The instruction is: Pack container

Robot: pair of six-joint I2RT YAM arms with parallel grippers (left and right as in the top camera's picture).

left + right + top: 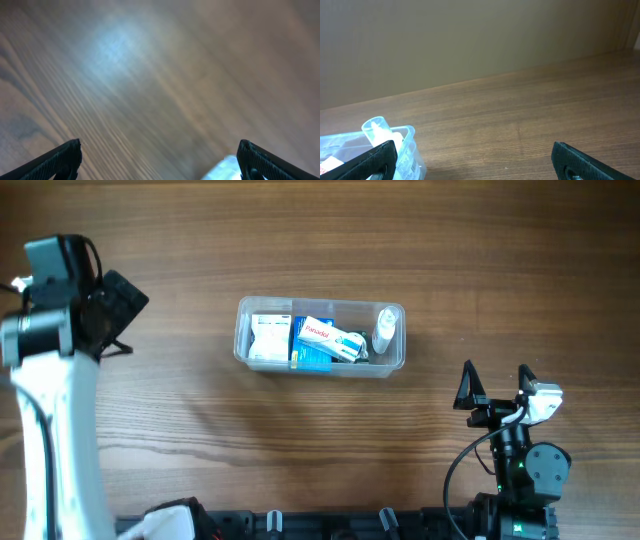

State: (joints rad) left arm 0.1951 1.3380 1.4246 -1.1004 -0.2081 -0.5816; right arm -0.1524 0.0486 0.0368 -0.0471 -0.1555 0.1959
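The clear plastic container (240,330) stands in the middle of the wooden table. It holds a white box (268,340), a blue and white box (318,340) and a small clear bottle (384,331) at its right end. My left gripper (118,308) is open and empty, raised at the far left, well apart from the container; its fingers (160,157) frame blurred table wood. My right gripper (496,386) is open and empty, at the front right of the container. In the right wrist view the container's corner (409,145) and the bottle (376,129) show by the left finger.
The left arm's white link (60,440) runs down the left side of the table. The right arm's base (525,480) sits at the front edge. A pale blurred patch (225,170) shows at the bottom of the left wrist view. A plain wall (470,35) stands behind the table.
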